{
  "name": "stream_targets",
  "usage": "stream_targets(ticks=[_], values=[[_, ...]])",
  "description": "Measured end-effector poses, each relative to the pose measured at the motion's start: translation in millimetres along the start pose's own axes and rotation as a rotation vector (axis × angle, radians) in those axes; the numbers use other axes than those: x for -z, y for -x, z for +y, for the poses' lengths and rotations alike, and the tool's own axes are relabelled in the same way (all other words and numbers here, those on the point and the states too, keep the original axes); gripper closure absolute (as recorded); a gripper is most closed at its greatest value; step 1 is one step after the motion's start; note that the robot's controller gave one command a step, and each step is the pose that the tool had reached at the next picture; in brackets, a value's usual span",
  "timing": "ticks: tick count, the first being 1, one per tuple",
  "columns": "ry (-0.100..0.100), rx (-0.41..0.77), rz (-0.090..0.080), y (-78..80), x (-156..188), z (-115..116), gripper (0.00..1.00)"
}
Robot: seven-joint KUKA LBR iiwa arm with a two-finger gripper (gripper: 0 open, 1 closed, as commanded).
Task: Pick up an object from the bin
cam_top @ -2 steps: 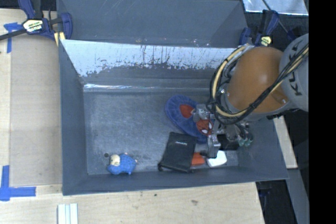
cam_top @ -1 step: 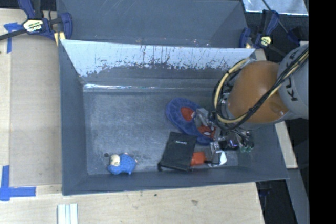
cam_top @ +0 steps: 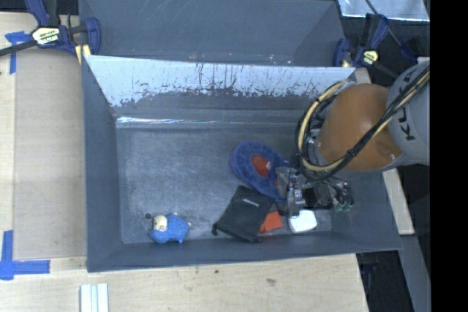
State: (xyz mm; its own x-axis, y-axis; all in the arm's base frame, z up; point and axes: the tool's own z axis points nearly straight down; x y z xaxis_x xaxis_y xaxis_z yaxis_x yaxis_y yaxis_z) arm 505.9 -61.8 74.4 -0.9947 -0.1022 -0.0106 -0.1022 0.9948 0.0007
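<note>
My gripper [cam_top: 292, 188] is low in the bin's right front part, under the arm's wrist. It hangs right beside a blue floppy thing with an orange-red middle [cam_top: 254, 162], which lies to its left. In front of it lie a white block [cam_top: 303, 221] and a small orange piece [cam_top: 271, 222]. A flat black pouch-like thing [cam_top: 243, 215] lies to the front left, touching the orange piece. The view does not show anything held.
A small blue toy with a white and yellow end [cam_top: 168, 228] lies alone by the bin's front wall on the left. The arm, with its orange cover and cables, reaches in over the bin's right wall.
</note>
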Motion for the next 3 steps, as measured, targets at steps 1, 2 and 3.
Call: stream_targets(ticks=[1,2,3], values=[[0.000,-0.023,-0.001,30.5,119,59,1.00],[0.001,0.347,0.011,16.8,20,62,1.00],[0.000,0.359,-0.003,48.1,127,102,1.00]])
